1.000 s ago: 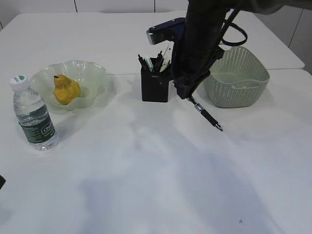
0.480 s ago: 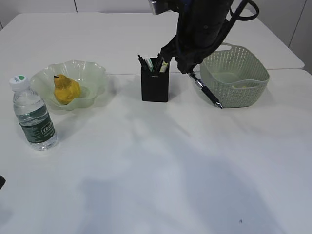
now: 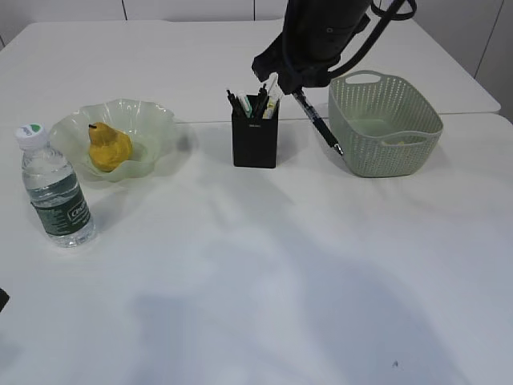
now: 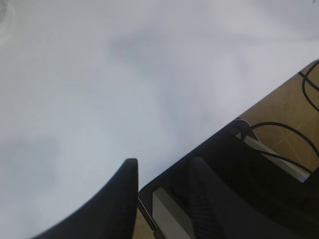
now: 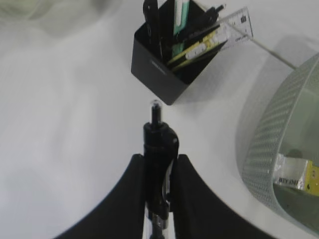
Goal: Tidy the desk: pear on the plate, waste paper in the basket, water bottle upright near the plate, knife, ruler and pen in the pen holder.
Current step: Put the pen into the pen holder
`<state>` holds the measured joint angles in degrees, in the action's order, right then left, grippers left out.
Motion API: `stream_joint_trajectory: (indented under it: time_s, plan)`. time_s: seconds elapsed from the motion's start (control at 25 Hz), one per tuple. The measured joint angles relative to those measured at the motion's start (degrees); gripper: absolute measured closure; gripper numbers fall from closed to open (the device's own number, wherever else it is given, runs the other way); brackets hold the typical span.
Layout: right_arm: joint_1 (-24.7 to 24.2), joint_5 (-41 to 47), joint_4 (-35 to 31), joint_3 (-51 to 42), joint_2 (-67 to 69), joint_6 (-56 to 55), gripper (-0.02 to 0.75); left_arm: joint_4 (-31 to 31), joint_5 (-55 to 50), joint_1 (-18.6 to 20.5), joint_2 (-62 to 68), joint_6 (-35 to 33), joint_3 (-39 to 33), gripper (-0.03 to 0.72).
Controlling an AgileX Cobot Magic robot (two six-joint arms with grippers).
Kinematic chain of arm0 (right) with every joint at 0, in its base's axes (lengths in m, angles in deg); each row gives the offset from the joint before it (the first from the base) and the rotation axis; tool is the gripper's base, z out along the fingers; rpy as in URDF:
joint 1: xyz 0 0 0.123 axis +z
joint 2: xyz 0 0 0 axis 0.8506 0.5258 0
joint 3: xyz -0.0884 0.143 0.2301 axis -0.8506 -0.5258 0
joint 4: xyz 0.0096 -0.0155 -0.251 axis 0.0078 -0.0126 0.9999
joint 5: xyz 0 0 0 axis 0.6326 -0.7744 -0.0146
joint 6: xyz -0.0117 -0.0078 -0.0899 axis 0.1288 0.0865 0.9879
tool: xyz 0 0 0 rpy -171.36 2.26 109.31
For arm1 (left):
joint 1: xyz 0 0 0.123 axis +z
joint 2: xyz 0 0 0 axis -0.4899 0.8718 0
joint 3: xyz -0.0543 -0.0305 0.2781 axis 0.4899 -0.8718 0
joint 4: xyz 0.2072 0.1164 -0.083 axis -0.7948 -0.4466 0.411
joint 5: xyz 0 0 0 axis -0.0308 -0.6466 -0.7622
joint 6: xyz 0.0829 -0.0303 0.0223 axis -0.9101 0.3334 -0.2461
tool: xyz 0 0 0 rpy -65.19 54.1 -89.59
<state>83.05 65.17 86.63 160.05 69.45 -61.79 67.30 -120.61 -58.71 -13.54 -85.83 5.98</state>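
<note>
Right jaws clamped on slim black pen (image 3: pixel 317 123), tilted beside crowded black square pen holder (image 3: pixel 255 138); risks jamming against ruler. Left jaws parted, empty.

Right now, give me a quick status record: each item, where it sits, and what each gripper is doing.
pear: on the plate
bottle: upright, next to the plate
pen holder: holds a ruler and other items
pen: tilted in the air between pen holder and basket
basket contents: paper inside
right gripper: shut on the pen
left gripper: empty, at the table edge
</note>
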Motion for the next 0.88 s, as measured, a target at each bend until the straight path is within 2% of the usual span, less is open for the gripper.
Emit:
stream_joint_trajectory:
  time_s: [0.48, 0.88]
  plan:
    - [0.00, -14.02, 0.18, -0.87, 0.00, 0.00, 0.628, 0.00, 0.00, 0.00, 0.00, 0.00, 0.00, 0.449]
    - [0.00, -29.64, 0.39, -11.26, 0.00, 0.00, 0.628, 0.00, 0.00, 0.00, 0.00, 0.00, 0.00, 0.449]
